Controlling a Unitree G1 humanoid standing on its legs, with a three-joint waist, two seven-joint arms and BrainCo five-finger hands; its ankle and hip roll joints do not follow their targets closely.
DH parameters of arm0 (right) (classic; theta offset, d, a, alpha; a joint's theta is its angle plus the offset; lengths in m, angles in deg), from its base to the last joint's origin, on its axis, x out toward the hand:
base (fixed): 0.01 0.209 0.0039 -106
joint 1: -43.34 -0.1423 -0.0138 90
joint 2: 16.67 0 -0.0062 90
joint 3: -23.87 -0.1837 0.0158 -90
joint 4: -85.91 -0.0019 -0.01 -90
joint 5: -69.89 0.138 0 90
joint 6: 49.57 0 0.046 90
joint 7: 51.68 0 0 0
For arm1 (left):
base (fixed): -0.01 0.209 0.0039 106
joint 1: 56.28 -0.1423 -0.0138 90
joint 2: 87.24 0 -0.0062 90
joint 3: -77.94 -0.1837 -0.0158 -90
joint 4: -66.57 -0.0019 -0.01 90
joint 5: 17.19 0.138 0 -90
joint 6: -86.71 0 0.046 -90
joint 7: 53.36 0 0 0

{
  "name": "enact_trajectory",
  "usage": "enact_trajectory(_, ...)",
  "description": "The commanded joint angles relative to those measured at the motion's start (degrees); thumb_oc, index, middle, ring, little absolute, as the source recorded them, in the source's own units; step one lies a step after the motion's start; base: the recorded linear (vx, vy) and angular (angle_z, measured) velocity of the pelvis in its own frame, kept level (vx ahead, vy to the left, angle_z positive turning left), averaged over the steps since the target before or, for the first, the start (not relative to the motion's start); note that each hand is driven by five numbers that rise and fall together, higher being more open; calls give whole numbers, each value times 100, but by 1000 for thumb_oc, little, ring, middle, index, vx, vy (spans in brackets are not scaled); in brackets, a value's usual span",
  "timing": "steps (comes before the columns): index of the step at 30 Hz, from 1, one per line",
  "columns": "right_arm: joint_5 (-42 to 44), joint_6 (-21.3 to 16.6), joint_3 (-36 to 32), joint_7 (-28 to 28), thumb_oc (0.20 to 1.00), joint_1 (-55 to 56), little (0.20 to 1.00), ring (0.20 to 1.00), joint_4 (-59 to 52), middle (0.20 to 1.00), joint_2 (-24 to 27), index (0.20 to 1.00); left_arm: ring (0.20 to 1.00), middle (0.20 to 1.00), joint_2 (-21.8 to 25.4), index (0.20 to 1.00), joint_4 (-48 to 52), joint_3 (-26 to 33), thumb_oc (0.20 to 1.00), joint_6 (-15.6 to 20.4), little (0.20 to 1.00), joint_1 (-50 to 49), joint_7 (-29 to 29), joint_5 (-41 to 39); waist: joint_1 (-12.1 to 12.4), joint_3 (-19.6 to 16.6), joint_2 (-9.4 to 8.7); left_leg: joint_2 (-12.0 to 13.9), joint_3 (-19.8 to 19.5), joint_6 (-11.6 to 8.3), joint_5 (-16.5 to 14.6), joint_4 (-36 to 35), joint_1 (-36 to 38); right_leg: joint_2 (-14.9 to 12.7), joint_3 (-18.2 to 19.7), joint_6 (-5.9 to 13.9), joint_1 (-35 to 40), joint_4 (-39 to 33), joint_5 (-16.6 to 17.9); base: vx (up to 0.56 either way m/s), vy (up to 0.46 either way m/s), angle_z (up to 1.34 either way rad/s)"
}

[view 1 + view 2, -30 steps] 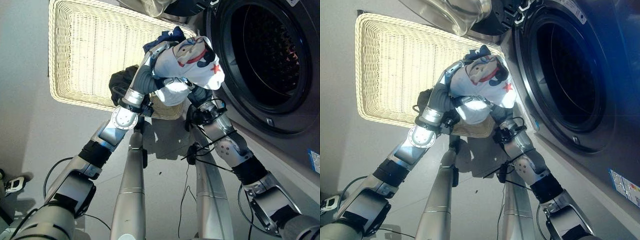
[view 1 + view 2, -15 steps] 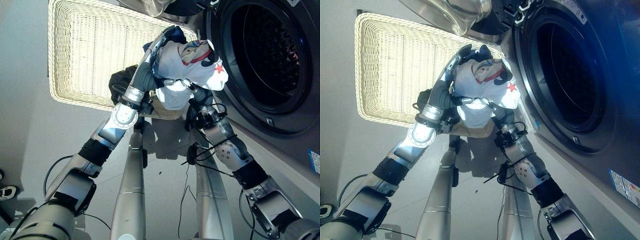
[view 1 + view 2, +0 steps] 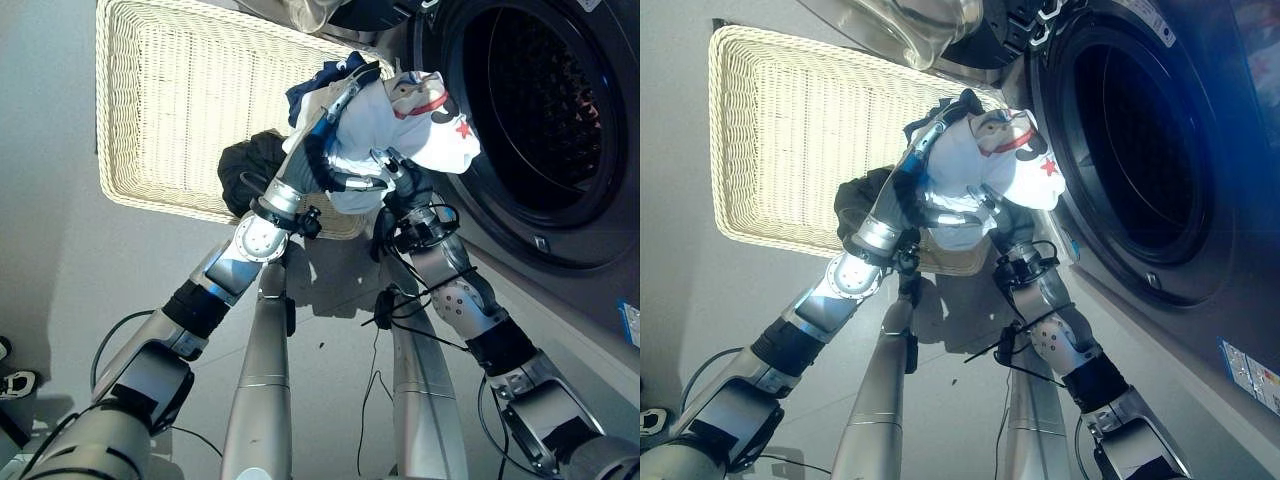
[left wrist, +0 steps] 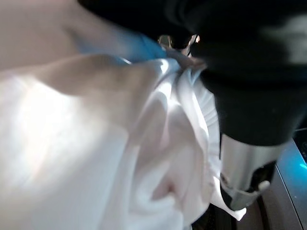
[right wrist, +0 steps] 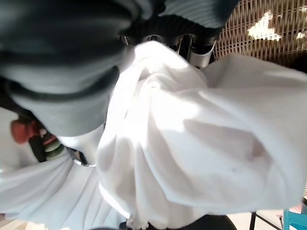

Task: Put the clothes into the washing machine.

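Washing machine [image 3: 560,150] is standing at the robot's right with its round door opening facing the arms and its dark drum [image 3: 545,100] showing bare. Beside it on the floor, a pale wicker basket [image 3: 170,110] is lying with a dark garment [image 3: 245,170] draped at its near edge and a navy piece [image 3: 320,80] at the corner next to the machine. The right hand alone is holding a white printed shirt [image 3: 1015,165] bunched between the arms, just at the rim of the opening. The left hand [image 3: 350,85] is pressing into the cloth from the basket side; the right hand [image 3: 400,165] is sitting beneath the bundle. White folds are hiding part of the fingers in both wrist views, so I cannot tell whether or how the left hand is closed; the right hand is partly closed. The step in hand seems to be the carry toward the drum. Next, the bundle probably needs to be pushed past the rim and let go inside; loose hanging cloth could be catching on the door lip
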Motion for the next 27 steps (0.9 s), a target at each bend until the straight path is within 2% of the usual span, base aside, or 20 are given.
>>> enact_trajectory(1,221,-543,-73,281,200,-149,200,200,-812,200,-50,200,1000,1000,-199,1000,684,18,1000,-11,1000,-70,-434,-95,-136,-124,517,-736,97,636,513,-508,32,279,-631,627,280,68,-98,0,0,0)
enact_trajectory(4,244,-687,-206,275,200,-104,200,200,-840,200,27,200,1000,1000,-101,1000,693,37,1000,-76,1000,-80,-453,-201,-157,-124,512,-722,118,640,502,-522,44,277,-624,638,286,53,-91,0,0,0)
enact_trajectory(11,306,-732,-371,344,200,-18,200,200,-843,200,49,200,1000,1000,-82,1000,697,128,1000,-64,1000,-130,-426,-173,-177,-124,508,-716,124,635,507,-531,43,295,-600,637,284,48,-86,0,0,0)
enact_trajectory(12,336,-725,-393,359,200,-16,200,200,-834,200,47,200,1000,1000,-80,1000,687,149,1000,-39,1000,-144,-224,-181,-179,-124,506,-717,121,636,510,-531,44,302,-596,632,287,42,-83,0,0,0)
enact_trajectory(13,419,-735,-411,373,200,-4,200,200,-814,200,40,200,1000,1000,-96,1000,636,202,1000,3,1000,-172,270,-177,-180,-124,504,-714,125,636,517,-538,49,313,-592,627,295,37,-84,0,0,0)
enact_trajectory(14,455,-736,-419,381,200,0,200,200,-794,200,35,200,1000,1000,-100,1000,598,238,1000,29,1000,-188,530,-162,-177,-124,505,-714,125,637,518,-532,49,315,-590,625,296,44,-87,0,0,0)
enact_trajectory(15,555,-759,-436,406,200,4,200,200,-733,200,31,200,1000,1000,-107,1000,463,311,1000,115,1000,-211,1243,-162,-170,-124,504,-709,123,642,517,-522,48,314,-588,621,295,62,-96,0,0,0)
enact_trajectory(17,628,-780,-462,403,200,-9,200,200,-652,200,-9,200,1000,1000,-165,1000,264,477,1000,366,1000,-276,2196,-148,-150,-124,497,-711,109,644,504,-492,36,304,-594,614,281,96,-119,0,0,0)
enact_trajectory(18,670,-821,-474,364,200,-12,200,200,-600,200,-49,200,1000,1000,-218,1000,131,597,1000,582,1000,-328,2950,-6,-134,-124,492,-718,87,641,495,-469,23,288,-604,612,271,114,-133,0,0,0)
enact_trajectory(19,668,-822,-486,353,200,-15,200,200,-589,200,-62,200,1000,1000,-241,1000,106,642,1000,636,1000,-354,3039,38,-125,-124,492,-723,77,638,492,-462,18,283,-608,612,268,117,-136,-2,-36,0)
enact_trajectory(21,581,-861,-568,115,200,-56,200,200,-517,200,-166,200,1000,1000,-390,1000,-33,907,1000,769,1000,-525,3902,539,-69,-124,494,-737,26,607,485,-437,-17,255,-641,612,248,146,-154,-3,-39,1)
enact_trajectory(22,581,-861,-568,115,200,-56,200,200,-517,200,-166,200,1000,1000,-390,1000,-33,907,1000,769,1000,-525,3902,539,-69,-124,494,-737,26,607,485,-437,-17,255,-641,612,248,146,-154,0,0,0)
enact_trajectory(25,741,-871,-708,-104,200,-194,200,200,-172,200,-113,200,1000,1000,-412,1000,-360,1019,1000,626,1000,-424,4425,943,-56,-124,497,-708,52,573,493,-423,-39,248,-659,618,227,205,-165,0,0,0)
enact_trajectory(27,832,-863,-764,-136,200,-258,200,200,31,200,-53,200,1000,1000,-394,1000,-540,1014,1000,559,1000,-323,4512,982,-62,-124,489,-694,69,560,493,-406,-50,242,-665,622,220,226,-166,-1,1,2)
